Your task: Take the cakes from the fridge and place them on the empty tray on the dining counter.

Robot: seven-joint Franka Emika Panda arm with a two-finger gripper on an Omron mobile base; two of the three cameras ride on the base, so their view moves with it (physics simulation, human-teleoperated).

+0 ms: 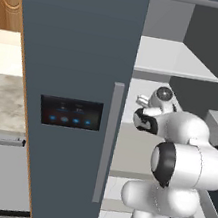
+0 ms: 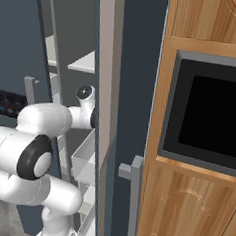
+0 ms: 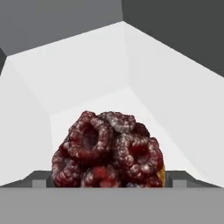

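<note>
A dark red round cake (image 3: pixel 109 148) topped with raspberries sits on a white shelf (image 3: pixel 87 74) inside the fridge (image 1: pixel 80 50). My gripper (image 3: pixel 109 181) reaches in at the cake's level. Its two dark fingertips (image 3: pixel 41 180) stand wide, one pressed against each side of the cake, so the gripper is shut on it. The cake still rests on the shelf floor. In both base views my white arm stretches past the open right door into the fridge's middle shelf space, with the hand hidden behind the wrist (image 1: pixel 147 119).
The fridge's left door is closed, with its black panel of blue lights (image 1: pixel 70 113). An upper white shelf (image 1: pixel 175 59) hangs above my arm. Door bins (image 2: pixel 87 157) line the open door on my right. A wooden cabinet with a black oven (image 2: pixel 210 112) stands beyond.
</note>
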